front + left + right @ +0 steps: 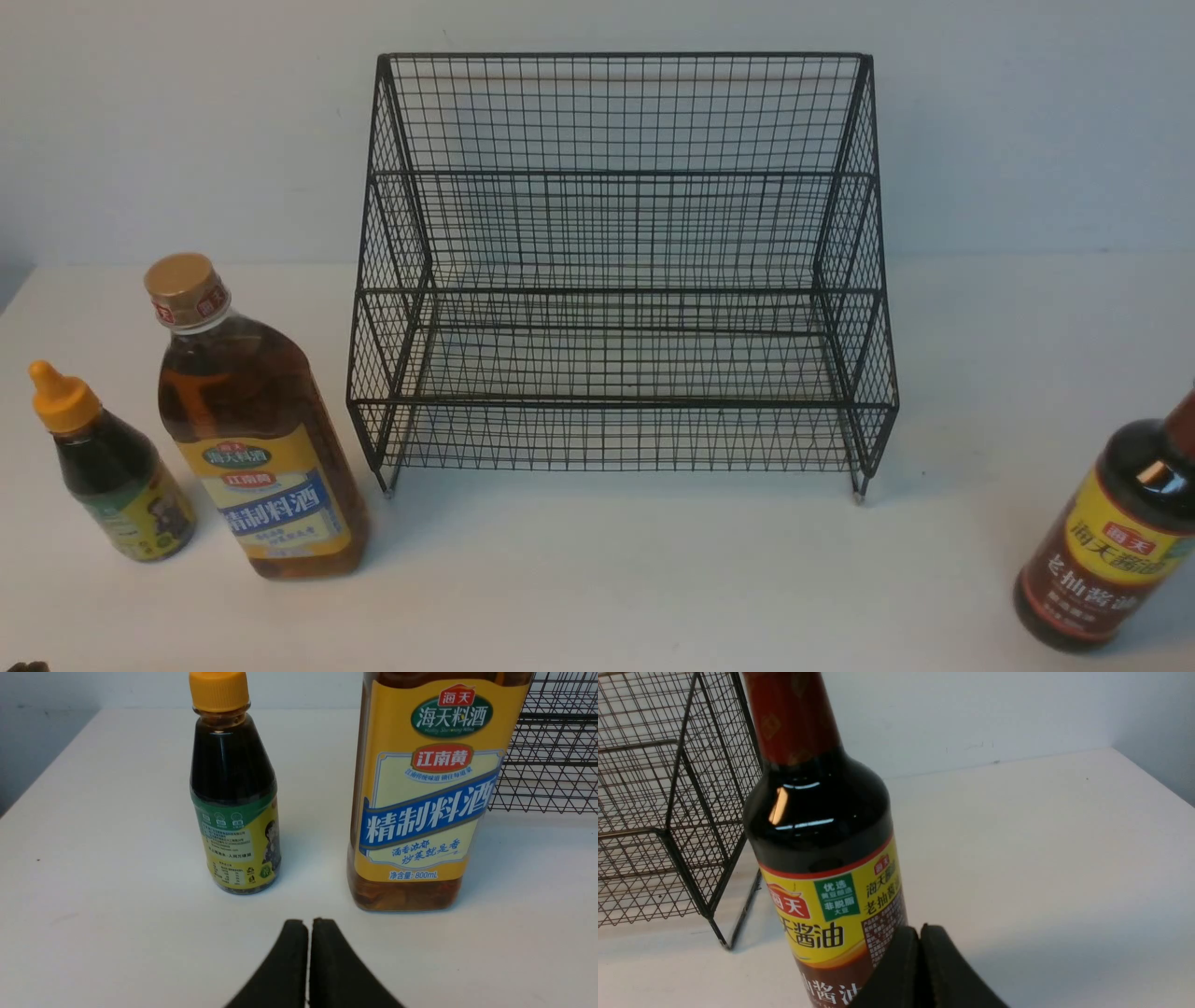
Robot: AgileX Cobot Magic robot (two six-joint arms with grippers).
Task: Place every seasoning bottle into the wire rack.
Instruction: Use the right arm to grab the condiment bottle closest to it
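Rack stands at the far middle of the table, with nothing in it. Its open front faces near so bottles can slide in. Big bottle waits upright just left of it, dark bottle near right, small bottle leftmost. Left gripper and right gripper are pinched closed on nothing. Each points at bottles on its own side, ready to reach.

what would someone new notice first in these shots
The black wire rack stands in the middle of the white table, with no bottle in it. On its left stand the large amber bottle and the small dark bottle side by side; the tall dark bottle stands alone on its right. The left gripper and right gripper are both shut, holding nothing.
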